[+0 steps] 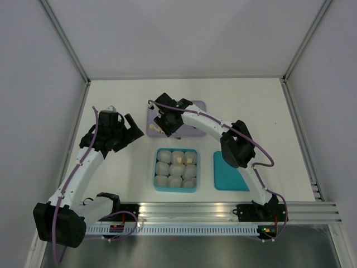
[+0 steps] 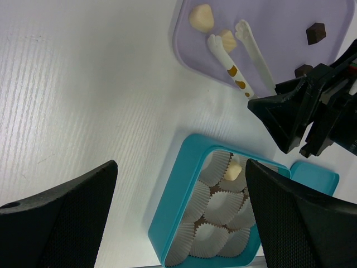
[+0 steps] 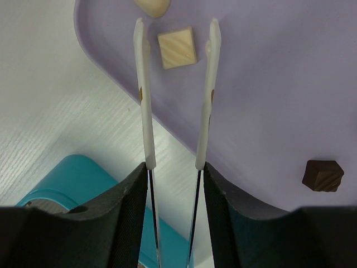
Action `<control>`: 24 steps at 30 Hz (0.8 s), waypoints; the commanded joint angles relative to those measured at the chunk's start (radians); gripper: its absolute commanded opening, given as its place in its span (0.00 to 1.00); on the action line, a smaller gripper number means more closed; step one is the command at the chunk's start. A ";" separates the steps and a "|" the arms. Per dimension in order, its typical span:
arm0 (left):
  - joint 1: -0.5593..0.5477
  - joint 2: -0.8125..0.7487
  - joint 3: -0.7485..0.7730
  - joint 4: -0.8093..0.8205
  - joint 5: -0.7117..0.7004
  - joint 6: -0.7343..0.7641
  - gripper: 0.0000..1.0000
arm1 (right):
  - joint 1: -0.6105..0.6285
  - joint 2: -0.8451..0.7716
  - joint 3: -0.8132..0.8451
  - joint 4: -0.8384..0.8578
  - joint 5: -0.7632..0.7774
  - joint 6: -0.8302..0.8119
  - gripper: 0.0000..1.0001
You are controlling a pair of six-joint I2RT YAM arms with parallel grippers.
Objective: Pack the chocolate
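Note:
A lavender tray [image 1: 196, 105] holds loose chocolate. In the right wrist view a cream square piece [image 3: 177, 47] lies between the open tips of white tongs [image 3: 144, 100]. Another cream piece [image 3: 152, 5] lies just beyond, and a dark piece [image 3: 322, 175] to the right. My right gripper [image 3: 174, 167] is shut on the tongs, above the tray's near edge [image 1: 167, 120]. My left gripper [image 2: 179, 167] [image 1: 131, 131] is open and empty, left of the tray. The teal box [image 1: 156, 170] holds white paper cups, and two cream pieces [image 1: 179, 159] show in its back row.
The teal lid [image 1: 230, 171] lies right of the box. The left wrist view shows the tongs [image 2: 226, 58], two cream pieces [image 2: 201, 18], two dark pieces [image 2: 316, 33] and one cream piece in a cup [image 2: 235, 169]. White walls enclose the table on three sides.

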 commanded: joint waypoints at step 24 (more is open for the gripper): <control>-0.004 -0.012 0.031 0.017 -0.010 0.018 1.00 | -0.002 -0.054 0.060 -0.003 0.062 0.024 0.18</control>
